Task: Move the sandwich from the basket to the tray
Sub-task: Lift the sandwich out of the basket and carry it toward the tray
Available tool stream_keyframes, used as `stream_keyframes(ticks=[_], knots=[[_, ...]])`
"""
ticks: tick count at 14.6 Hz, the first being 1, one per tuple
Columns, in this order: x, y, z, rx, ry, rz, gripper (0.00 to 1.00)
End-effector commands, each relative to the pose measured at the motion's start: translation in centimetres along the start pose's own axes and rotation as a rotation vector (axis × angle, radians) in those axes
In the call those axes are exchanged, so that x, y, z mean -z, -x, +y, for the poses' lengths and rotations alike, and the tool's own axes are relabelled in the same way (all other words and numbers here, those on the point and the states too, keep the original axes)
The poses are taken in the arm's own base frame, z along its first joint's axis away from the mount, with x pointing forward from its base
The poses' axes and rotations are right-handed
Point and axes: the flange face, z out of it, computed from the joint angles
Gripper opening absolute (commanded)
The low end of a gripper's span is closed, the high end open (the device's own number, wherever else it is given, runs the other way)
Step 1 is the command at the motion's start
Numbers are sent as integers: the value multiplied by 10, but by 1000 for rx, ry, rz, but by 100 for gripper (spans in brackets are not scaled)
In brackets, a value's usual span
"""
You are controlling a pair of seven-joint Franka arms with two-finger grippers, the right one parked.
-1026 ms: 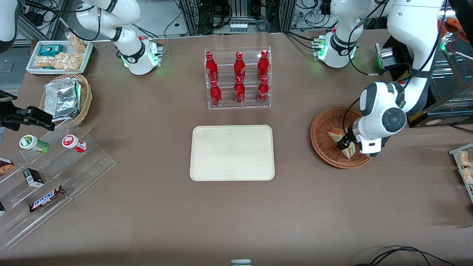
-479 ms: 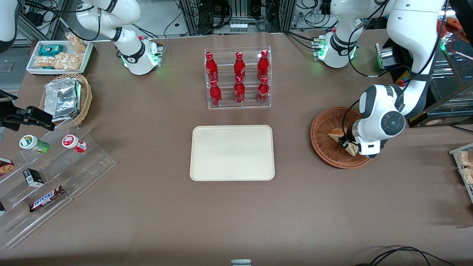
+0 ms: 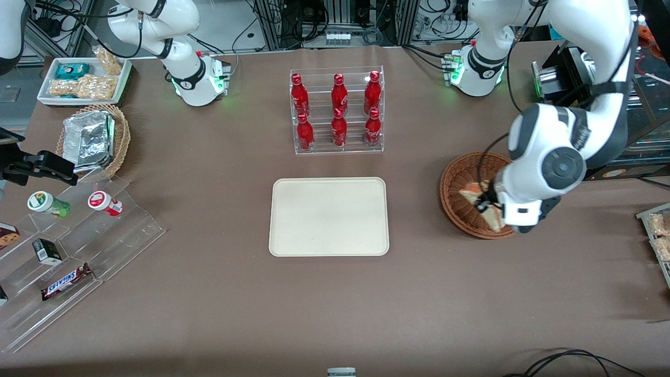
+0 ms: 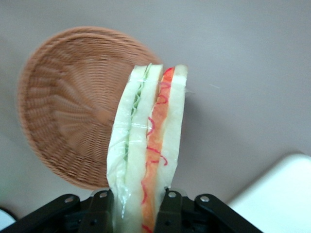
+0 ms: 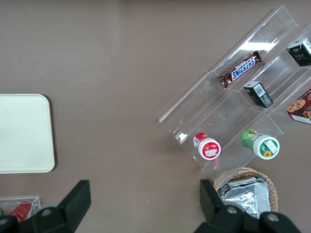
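- We had the gripper (image 4: 135, 206) clamped on the sandwich (image 4: 146, 150) by one end — wedge hanging clear above the basket (image 4: 68, 104), near its rim.
- The tray (image 3: 328, 216) lay bare toward the table's middle — we judged the carry came next.

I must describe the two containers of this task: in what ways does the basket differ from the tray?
The basket is round, reddish-brown woven wicker; the tray is rectangular, smooth and cream-white. The gripper holds the sandwich over the basket, while nothing lies on the tray. Both are shallow and rest on the brown table.
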Motion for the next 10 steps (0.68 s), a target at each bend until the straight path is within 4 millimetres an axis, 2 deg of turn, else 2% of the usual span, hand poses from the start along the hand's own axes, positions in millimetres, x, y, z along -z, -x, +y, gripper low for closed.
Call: stream_keyframes(ticks=[1,2,3,4,6,8,10], knots=[[-2,47,75,-136,-5,25,6],[-6,77,103,-175,-1,31,6],[-14,105,121,-210,-10,31,6],[-23,120,131,-222,-19,29,6],[-27,130,150,-247,10,25,7],[-35,161,176,-316,48,22,7],[-47,178,199,-372,65,18,7]])
